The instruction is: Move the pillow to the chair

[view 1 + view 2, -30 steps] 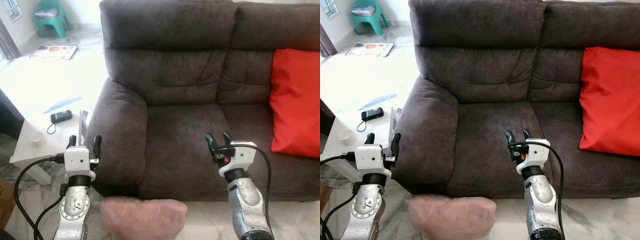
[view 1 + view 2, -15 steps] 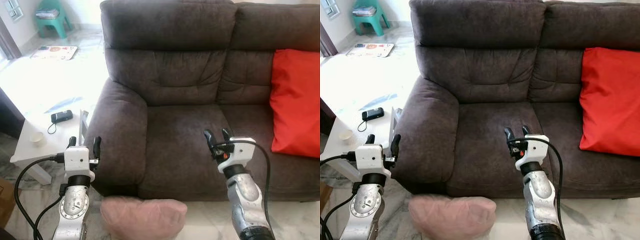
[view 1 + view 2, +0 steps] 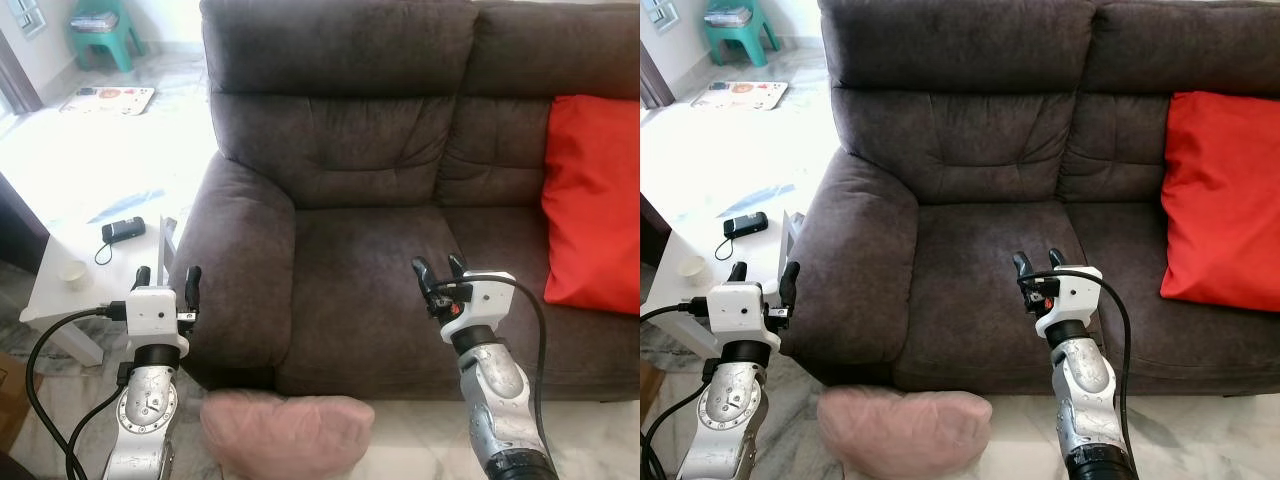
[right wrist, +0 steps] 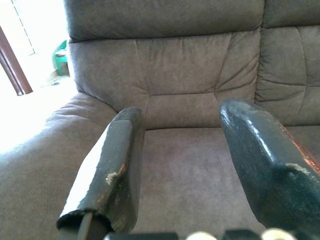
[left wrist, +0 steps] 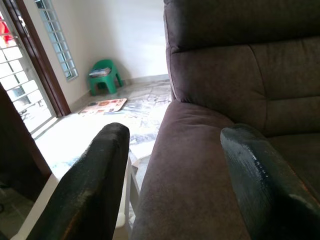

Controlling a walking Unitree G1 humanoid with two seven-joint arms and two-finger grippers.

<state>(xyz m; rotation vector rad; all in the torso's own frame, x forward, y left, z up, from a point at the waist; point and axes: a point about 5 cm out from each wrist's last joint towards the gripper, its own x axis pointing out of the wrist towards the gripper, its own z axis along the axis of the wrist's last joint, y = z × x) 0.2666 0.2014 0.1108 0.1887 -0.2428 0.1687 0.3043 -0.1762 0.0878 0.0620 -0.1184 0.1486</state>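
A pink pillow (image 3: 288, 433) lies on the floor in front of the dark brown sofa (image 3: 400, 190), low between my two arms. A red pillow (image 3: 592, 200) leans against the sofa back on the right seat. My left gripper (image 3: 166, 277) is open and held beside the sofa's left armrest (image 5: 195, 165), above and left of the pink pillow. My right gripper (image 3: 440, 270) is open over the front of the left seat cushion (image 4: 190, 170), with nothing between its fingers.
A white low table (image 3: 70, 240) stands left of the sofa with a black device (image 3: 122, 230) and a small cup (image 3: 73, 274) on it. A green plastic stool (image 3: 100, 35) and a picture mat (image 3: 106, 100) are on the floor at the far left.
The right gripper has shifted slightly and sits a little further right than before. The left arm and the pink pillow have stayed put.
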